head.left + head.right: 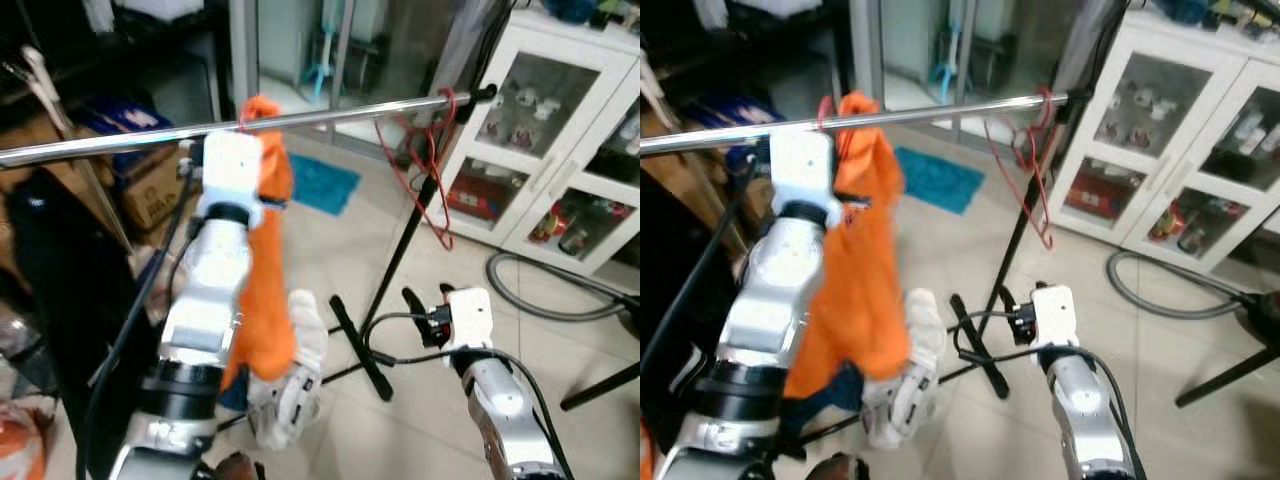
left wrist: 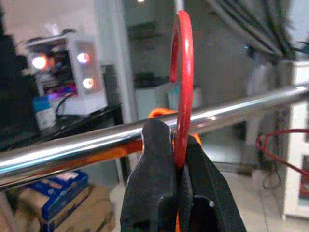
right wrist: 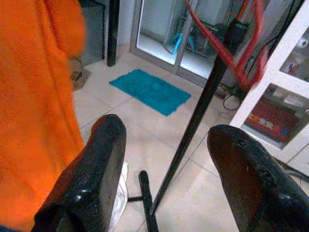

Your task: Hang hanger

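Red hanger hook pinched in left claw over the rail; right claw gapes apart, low.

Right end effector spread wide; orange cloth beside black stand pole, teal mat.

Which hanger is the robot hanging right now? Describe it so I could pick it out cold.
Find the chrome rail running across the room. Near its middle, the left gripper has its jaws shut on a red hanger hook raised above the rail, with an orange garment draped below. The bare red hanger by the rail's right end carries nothing.
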`<state>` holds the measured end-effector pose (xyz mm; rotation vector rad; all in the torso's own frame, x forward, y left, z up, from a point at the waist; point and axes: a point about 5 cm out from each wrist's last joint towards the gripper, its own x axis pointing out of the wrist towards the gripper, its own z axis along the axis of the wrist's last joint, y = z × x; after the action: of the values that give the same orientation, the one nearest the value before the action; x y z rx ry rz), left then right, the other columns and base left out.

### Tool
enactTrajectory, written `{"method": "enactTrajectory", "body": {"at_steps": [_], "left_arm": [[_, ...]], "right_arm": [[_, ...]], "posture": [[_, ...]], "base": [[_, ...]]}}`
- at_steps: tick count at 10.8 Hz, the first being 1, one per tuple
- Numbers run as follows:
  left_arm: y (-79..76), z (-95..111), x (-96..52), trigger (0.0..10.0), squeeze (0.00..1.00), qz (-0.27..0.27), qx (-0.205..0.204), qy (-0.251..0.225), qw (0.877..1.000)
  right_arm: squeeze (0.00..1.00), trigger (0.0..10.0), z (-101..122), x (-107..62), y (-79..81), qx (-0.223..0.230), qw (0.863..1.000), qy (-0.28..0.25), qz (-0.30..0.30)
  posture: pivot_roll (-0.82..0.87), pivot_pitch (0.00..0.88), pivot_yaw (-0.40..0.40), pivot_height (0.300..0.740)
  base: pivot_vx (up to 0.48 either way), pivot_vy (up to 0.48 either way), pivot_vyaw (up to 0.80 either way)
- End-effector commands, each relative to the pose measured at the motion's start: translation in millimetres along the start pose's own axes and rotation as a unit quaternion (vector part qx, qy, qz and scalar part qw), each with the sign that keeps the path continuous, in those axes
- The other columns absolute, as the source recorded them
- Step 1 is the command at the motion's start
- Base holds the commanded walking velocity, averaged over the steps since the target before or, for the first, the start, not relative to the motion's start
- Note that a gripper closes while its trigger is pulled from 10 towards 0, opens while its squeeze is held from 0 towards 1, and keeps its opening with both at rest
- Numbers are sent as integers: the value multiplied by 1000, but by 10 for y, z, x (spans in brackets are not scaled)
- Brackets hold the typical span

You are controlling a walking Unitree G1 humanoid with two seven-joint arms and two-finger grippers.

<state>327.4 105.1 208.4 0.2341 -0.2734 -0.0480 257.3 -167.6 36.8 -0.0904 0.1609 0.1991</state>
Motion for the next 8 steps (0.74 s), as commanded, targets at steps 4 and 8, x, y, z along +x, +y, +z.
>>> {"method": "enactTrajectory", "body": {"at_steps": [4,8], "left_arm": [[218,246,224,10000,0,49,19,-67,996],[613,-79,392,10000,0,102,19,-11,995]], "right_arm": [[0,10000,-67,-9,-38,3,1000,15,2],[0,10000,-131,-51,-21,3,1000,28,12]], "posture": [[30,0,-71,740],[20,0,-70,740]], "base": [[0,0,0],[0,0,0]]}}
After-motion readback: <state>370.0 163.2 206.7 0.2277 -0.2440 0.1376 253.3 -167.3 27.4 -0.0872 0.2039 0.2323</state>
